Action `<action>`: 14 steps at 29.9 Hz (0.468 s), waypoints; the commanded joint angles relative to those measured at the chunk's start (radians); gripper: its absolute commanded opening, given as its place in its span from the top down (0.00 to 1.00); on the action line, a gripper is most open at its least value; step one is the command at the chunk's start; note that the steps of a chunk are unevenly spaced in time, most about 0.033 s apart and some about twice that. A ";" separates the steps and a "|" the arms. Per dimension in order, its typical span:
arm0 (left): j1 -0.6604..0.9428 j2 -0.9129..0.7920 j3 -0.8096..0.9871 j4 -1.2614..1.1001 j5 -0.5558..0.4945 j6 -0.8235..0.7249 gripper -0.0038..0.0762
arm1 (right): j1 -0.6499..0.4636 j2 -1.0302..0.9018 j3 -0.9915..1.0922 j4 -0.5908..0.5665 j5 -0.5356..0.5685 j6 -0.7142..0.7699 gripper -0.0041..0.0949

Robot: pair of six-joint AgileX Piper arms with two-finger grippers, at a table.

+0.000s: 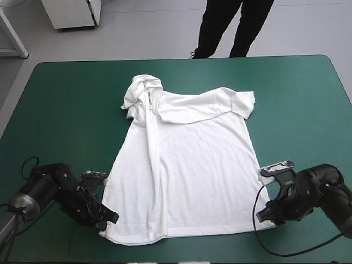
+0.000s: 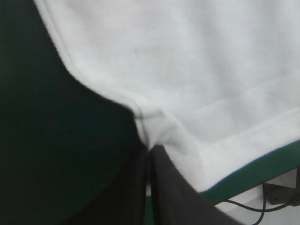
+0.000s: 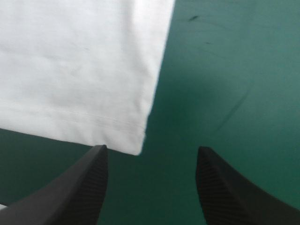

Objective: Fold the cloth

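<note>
Status: saw white short-sleeved T-shirt [image 1: 192,165] spread approx flat mid-table on teal-green cover [image 1: 66,110], w/ long ridge down left half, far-left sleeve bunched. Found left gripper [image 2: 149,151] pinched onto near-left hem corner; right gripper [image 3: 151,150] spread wide, near-right hem corner just ahead, not gripped.

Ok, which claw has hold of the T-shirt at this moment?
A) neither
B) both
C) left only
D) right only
C: the left claw is pinched shut on the T-shirt's hem corner, while the right claw stands open, the other hem corner lying flat just ahead of it, ungripped.
</note>
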 commanded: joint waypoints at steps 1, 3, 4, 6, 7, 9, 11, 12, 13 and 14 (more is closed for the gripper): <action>-0.007 -0.034 -0.075 -0.023 0.041 0.001 0.96 | 0.003 0.041 -0.020 0.061 -0.043 -0.028 0.41; -0.007 -0.034 -0.103 -0.022 0.062 -0.006 0.96 | 0.003 0.075 -0.020 0.070 -0.046 -0.028 0.41; -0.007 -0.034 -0.115 -0.022 0.070 -0.008 0.96 | 0.003 0.091 -0.020 0.070 -0.046 -0.031 0.41; -0.007 -0.036 -0.132 -0.019 0.082 -0.008 0.96 | 0.003 0.108 -0.020 0.070 -0.049 -0.040 0.41; -0.007 -0.036 -0.137 -0.019 0.085 -0.008 0.96 | 0.003 0.113 -0.020 0.070 -0.059 -0.042 0.41; -0.007 -0.038 -0.142 -0.019 0.086 -0.008 0.96 | 0.003 0.120 -0.018 0.070 -0.071 -0.052 0.41; -0.007 -0.040 -0.142 -0.019 0.087 -0.008 0.96 | 0.003 0.122 -0.010 0.073 -0.081 -0.052 0.42; -0.007 -0.043 -0.144 -0.019 0.091 -0.008 0.96 | 0.003 0.127 -0.001 0.076 -0.081 -0.052 0.42; -0.007 -0.043 -0.144 -0.019 0.093 -0.008 0.96 | 0.003 0.129 0.012 0.078 -0.083 -0.052 0.41; -0.007 -0.044 -0.146 -0.019 0.099 -0.008 0.96 | 0.003 0.131 0.025 0.083 -0.083 -0.052 0.41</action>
